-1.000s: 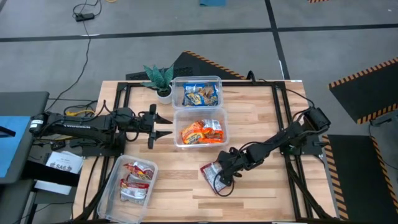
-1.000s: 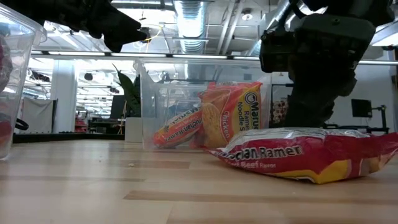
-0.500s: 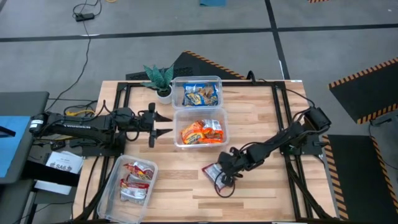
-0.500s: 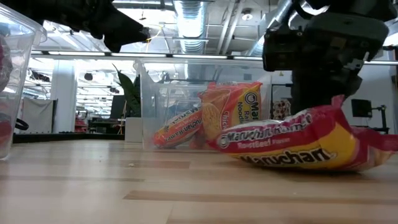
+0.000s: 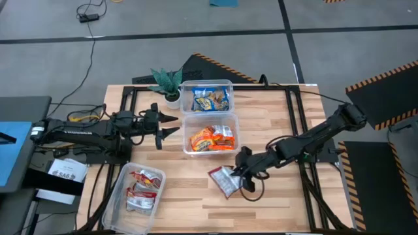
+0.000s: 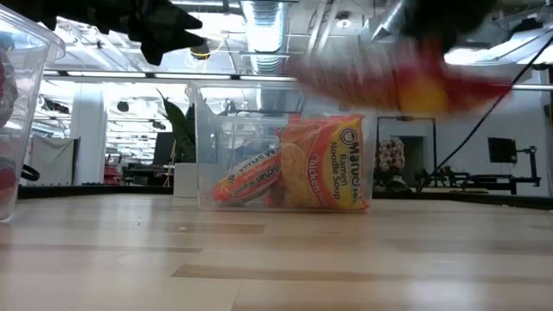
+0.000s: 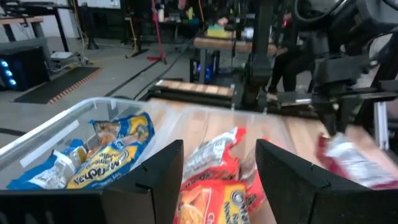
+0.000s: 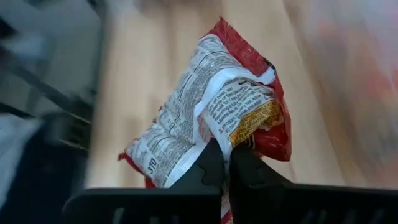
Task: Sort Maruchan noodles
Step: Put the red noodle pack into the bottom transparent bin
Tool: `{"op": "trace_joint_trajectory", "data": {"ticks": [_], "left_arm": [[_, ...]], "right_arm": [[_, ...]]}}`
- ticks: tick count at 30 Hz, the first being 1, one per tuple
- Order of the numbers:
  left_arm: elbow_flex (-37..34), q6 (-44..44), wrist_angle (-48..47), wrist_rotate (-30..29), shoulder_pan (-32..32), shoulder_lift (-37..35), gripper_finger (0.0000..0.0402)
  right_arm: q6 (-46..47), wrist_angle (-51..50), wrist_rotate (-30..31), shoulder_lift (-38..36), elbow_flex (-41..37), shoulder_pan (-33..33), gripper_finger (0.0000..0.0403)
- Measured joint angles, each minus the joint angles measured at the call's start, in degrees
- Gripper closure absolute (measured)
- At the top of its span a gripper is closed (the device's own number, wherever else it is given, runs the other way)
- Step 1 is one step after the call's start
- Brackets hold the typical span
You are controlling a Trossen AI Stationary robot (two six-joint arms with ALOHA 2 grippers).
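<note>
A red-and-silver Maruchan noodles packet (image 5: 223, 180) hangs in the air right of the table's middle, with my right gripper (image 5: 240, 172) shut on it. In the low view it is a blurred red-and-yellow shape (image 6: 406, 79) high above the tabletop. My left gripper (image 5: 167, 125) hovers open left of two clear tubs. One tub holds blue-and-yellow packets (image 5: 210, 100), the other orange packets (image 5: 211, 138). A third tub (image 5: 138, 190) at the near left holds red-and-silver packets. My right gripper pinches the packet's near edge (image 8: 219, 144) between its two shut fingers (image 8: 209, 167), on the printed back side. The fingers reach in from the table's right, slanting down. The packet sticks out beyond the fingertips toward the left, crumpled at the pinch and lifted clear of the table.
A small potted plant (image 5: 168, 82) stands at the far left beside the blue-packet tub. A black frame (image 5: 295, 111) runs along the table's edges. Bare wood lies between the near-left tub and the held packet. The orange tub (image 6: 285, 164) stands mid-table in the low view.
My right gripper has taken hold of the red-and-silver packet, which lay flat on the table, tipped it up on edge, then lifted it clear and upward. My left gripper has shifted a little toward the far edge.
</note>
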Motion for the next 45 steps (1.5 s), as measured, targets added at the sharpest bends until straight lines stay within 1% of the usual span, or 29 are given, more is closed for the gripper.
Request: {"op": "trace_joint_trajectory", "data": {"ticks": [4,7,12,15,17,20,25,29,36,40,45], "left_arm": [[0.0,-1.0,0.2,0.1,0.0,-2.4,0.0214],[0.0,-1.1,0.1,1.5,0.0,-4.6,0.0214],[0.0,-1.1,0.2,4.8,0.0,-8.2,0.0214],[-0.3,-1.1,0.2,6.2,0.0,-10.1,0.0214],[-0.4,-1.1,0.0,6.2,0.0,-10.7,0.0214],[-0.5,-1.1,-0.5,6.0,0.0,-11.3,0.0214],[-0.5,-1.1,-0.5,6.1,0.0,-11.4,0.0214],[-0.5,-1.1,-0.9,6.1,0.0,-11.3,0.0214],[-0.5,-1.1,-0.9,6.1,0.0,-11.3,0.0214],[-0.5,-1.1,-0.9,6.1,0.0,-11.3,0.0214],[-0.5,-1.1,-1.3,6.0,0.0,-11.3,0.0214]], "right_arm": [[-5.8,9.9,0.1,-1.1,0.1,-0.6,0.0387],[-10.5,18.2,0.5,0.6,0.1,-2.0,0.0387],[-16.8,32.9,0.3,6.9,0.2,-6.7,0.0387],[-19.4,39.9,-3.0,12.5,2.1,-10.2,0.0387],[-20.6,41.0,-5.6,16.4,5.7,-12.1,0.0387],[-24.5,41.4,-10.6,22.6,13.3,-13.6,0.0387],[-29.8,40.9,-18.9,31.6,27.2,-14.0,0.0387],[-32.0,40.6,-22.9,37.2,36.9,-14.0,0.0387],[-34.2,41.6,-24.2,48.5,53.0,-12.8,0.0387],[-34.0,41.1,-24.2,53.9,59.4,-12.7,0.0387],[-31.3,41.6,-23.6,59.5,66.3,-13.0,0.0387]]}}
